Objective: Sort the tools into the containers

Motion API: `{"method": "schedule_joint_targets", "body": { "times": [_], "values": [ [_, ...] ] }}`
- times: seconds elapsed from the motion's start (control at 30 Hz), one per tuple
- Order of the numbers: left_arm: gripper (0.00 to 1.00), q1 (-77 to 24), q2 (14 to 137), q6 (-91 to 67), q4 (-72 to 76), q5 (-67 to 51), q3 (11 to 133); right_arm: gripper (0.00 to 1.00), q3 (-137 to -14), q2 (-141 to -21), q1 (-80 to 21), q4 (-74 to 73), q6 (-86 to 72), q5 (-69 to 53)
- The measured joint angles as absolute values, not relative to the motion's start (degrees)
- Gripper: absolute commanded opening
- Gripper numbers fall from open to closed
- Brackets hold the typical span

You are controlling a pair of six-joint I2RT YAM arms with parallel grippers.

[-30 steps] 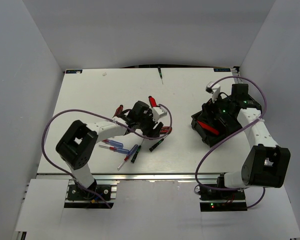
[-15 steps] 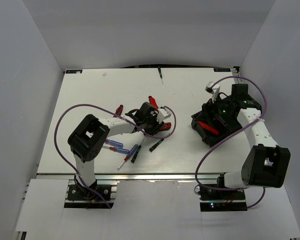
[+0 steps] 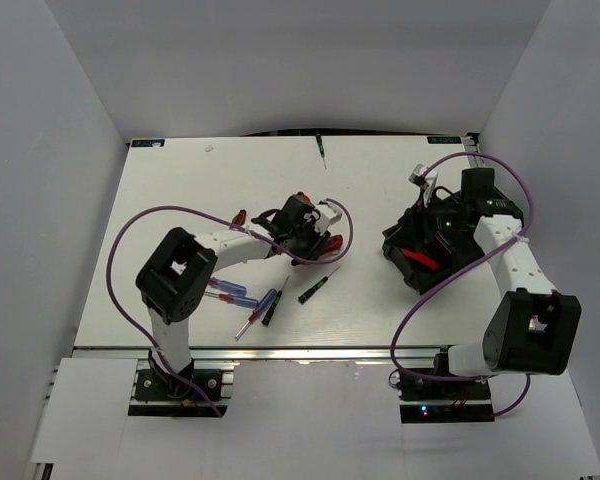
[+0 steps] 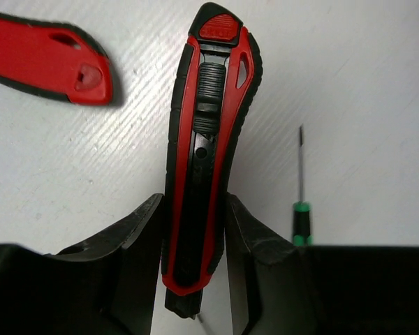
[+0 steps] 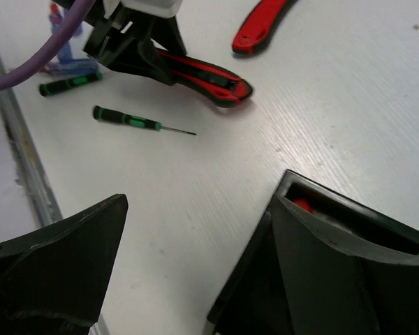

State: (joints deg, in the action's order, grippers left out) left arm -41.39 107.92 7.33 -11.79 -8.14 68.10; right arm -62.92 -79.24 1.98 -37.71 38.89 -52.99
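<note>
The left claw (image 4: 195,234) pinches the red-and-black plastic retractable utility knife (image 4: 211,132) between its fingers, likely for binning; the right claw (image 5: 195,279) stands wide and empty.

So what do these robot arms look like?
The left arm and right arm match: white tube links between boxy black joints, a purple cable looping along each. The left gripper and right gripper are matte black, with two wedge-shaped fingers.

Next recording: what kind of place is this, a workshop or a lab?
Probably a robotics lab test cell: plain white panel walls box in a white table, two cabled robot arms are bolted at its near edge, and small black-green screwdrivers lie scattered like props.
</note>
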Motion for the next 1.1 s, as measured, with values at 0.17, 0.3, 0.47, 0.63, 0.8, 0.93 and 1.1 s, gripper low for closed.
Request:
{"method": "schedule_joint_targets", "body": {
  "times": [0.17,0.3,0.47,0.63,0.8,0.93,1.1],
  "values": [
    [0.0,-41.2,105.1,-1.0,-11.7,-9.8,69.5,0.89,-62.8,-80.2,0.3,-33.4,26.9,-55.0],
    [0.0,-41.2,99.7,-7.9,-8.2,-10.3,67.6,0.89,-62.0,-82.0,-1.1,-24.4,10.0,-53.5],
    [0.0,-41.1,93.1,-14.8,-1.9,-9.6,64.2,0.89,-63.3,-85.8,-5.0,-17.5,-8.1,-46.9],
    [0.0,-41.1,91.9,-19.4,2.1,-9.0,63.6,0.89,-65.2,-89.6,-7.9,-11.5,-24.3,-43.2],
    [0.0,-41.1,91.9,-22.0,2.5,-9.0,63.5,0.88,-65.3,-91.8,-10.1,-6.5,-33.3,-42.5],
    [0.0,-41.1,91.9,-23.1,3.0,-9.0,63.5,0.84,-65.8,-92.7,-12.4,-3.9,-37.4,-42.3],
    [0.0,-41.1,91.9,-23.9,3.4,-9.1,63.5,0.59,-65.8,-92.7,-14.8,-1.5,-40.1,-41.8]
  ]
}}
